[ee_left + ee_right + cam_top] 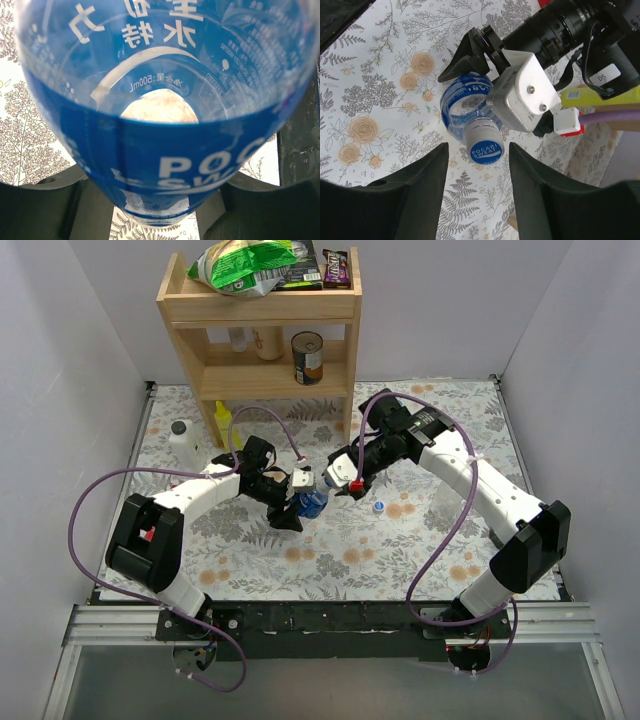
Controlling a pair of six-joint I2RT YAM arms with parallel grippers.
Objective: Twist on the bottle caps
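The left gripper [155,210] is closed on a Pocari Sweat bottle [165,125], held near the middle of the worktop. Its blue cap [486,150] is seated on the neck and straddled by the right gripper [478,145], whose fingers are spread wide with no contact seen. A loose blue cap [379,507] lies just beside it, toward the right edge.

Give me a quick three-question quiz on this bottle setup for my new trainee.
1. True or false: the left end effector is clamped on the blue-labelled bottle.
2. In the top view, the loose blue cap lies: A) on the wooden shelf; B) on the table mat, right of the held bottle; C) against the white bottle.
3. What sits on the held bottle's neck, between the open fingers of the right end effector?

Key: 1 true; 2 B; 3 a blue cap printed Pocari Sweat.
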